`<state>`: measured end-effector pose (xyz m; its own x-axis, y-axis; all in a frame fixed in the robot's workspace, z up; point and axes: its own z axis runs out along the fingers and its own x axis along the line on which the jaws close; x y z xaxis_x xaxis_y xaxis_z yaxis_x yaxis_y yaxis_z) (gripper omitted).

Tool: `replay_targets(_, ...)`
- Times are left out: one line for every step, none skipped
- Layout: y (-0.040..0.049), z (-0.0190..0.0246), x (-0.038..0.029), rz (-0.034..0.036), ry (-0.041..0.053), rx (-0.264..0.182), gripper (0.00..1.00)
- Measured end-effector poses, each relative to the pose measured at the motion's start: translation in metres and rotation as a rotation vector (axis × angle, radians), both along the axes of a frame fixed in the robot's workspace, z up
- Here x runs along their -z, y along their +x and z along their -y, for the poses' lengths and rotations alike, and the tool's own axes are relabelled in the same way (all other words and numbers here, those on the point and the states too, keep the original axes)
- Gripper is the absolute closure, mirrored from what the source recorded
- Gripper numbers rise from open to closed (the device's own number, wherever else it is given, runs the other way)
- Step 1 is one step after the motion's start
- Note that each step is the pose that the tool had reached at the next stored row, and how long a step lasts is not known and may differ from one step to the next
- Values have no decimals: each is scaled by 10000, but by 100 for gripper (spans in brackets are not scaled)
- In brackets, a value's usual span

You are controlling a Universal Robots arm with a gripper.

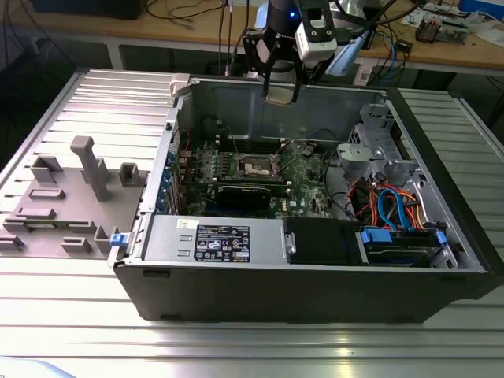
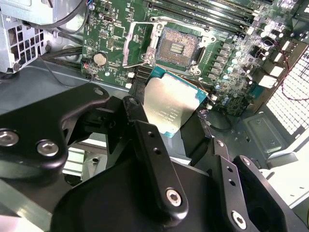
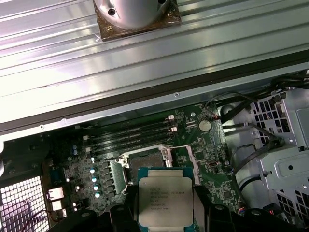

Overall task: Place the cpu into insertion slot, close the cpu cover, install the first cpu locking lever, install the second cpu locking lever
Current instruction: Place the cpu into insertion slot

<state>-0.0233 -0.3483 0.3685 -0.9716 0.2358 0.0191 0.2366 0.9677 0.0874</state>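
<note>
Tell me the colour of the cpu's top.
The cpu top is silver-grey metal with a teal-green rim, clearest in the first wrist view.

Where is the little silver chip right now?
The cpu is clamped in the gripper, in the air above the open case; in both wrist views it hangs near, not in, the empty insertion slot.

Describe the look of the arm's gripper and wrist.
The matte black metal gripper has jointed link fingers studded with silver screws. In the exterior view, a white boxy camera sits beside the black wrist, where a blue light glows.
</note>
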Motion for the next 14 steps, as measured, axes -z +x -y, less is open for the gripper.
replay_targets(0, 0, 0, 0, 0, 0, 46)
replay_targets(0, 0, 0, 0, 0, 1, 46)
replay_targets(0, 0, 0, 0, 0, 1, 46)
replay_targets(0, 0, 0, 0, 1, 2, 46)
replay_targets(0, 0, 0, 1, 0, 4, 46)
replay_targets(0, 0, 0, 0, 0, 14, 46)
replay_targets(0, 0, 0, 0, 1, 43, 46)
replay_targets(0, 0, 0, 0, 1, 78, 46)
replay_targets(0, 0, 0, 0, 0, 104, 46)
replay_targets(0, 0, 1, 0, 0, 162, 46)
replay_targets(0, 0, 1, 0, -1, 352, 46)
replay_targets(0, 0, 2, 0, -2, 538, 46)
replay_targets(0, 0, 3, 0, -1, 657, 46)
replay_targets(0, 0, 4, 0, -1, 784, 46)
